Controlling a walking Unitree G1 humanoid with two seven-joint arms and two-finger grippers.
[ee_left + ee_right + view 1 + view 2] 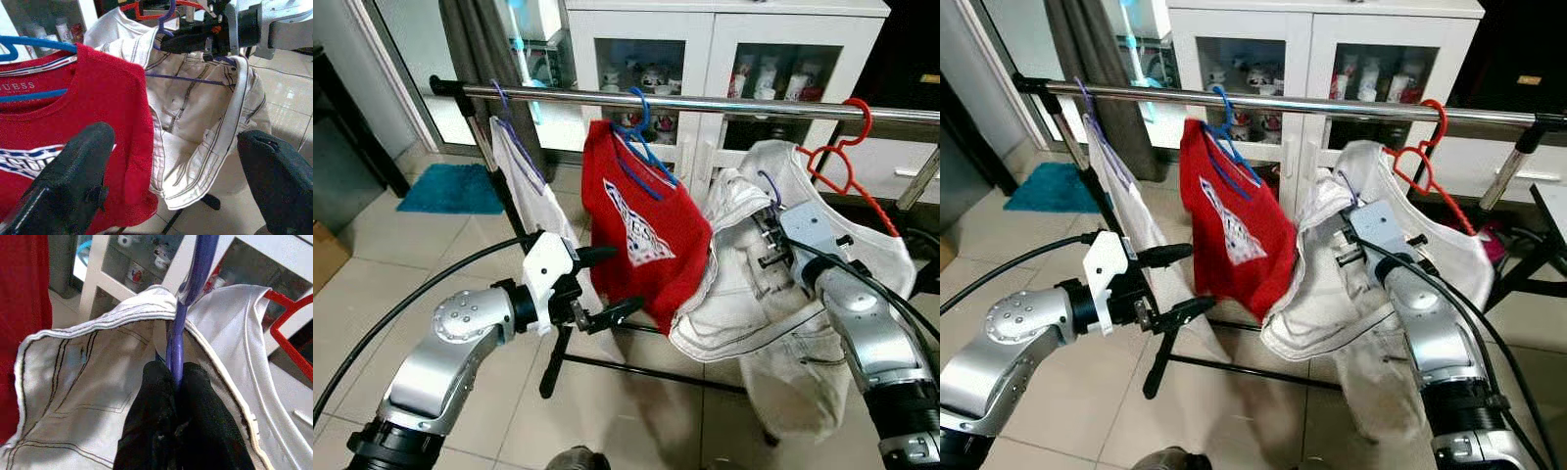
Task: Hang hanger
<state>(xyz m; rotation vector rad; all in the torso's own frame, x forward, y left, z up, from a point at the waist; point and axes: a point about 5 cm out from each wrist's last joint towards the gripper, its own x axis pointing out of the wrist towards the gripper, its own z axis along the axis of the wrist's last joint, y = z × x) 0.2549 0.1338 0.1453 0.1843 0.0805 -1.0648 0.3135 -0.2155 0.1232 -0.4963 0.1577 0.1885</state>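
Fingers of the right end effector [176, 382] are pressed together on the neck of a thin purple plastic hanger [188, 308], which carries a pair of pale off-white trousers with dark stitching [744, 284]. The hanger's hook [770, 186] sits below the horizontal chrome clothes rail [705, 102], not on it, and the trousers bunch up against the right forearm.

On the rail, a red T-shirt with a white and blue print [641, 225] hangs on a blue hanger [641, 137] just beside the trousers. A white garment [524, 181] hangs on another purple hanger near the rail's left end, and a red hanger [847, 147] holds a white garment to the right.

The left end effector [607, 284] is held in front of the red T-shirt, its two black fingers spread wide apart and gripping nothing. A white glass-fronted cabinet [724, 49] stands behind the rail, and a blue mat [450, 188] lies on the tiled floor.
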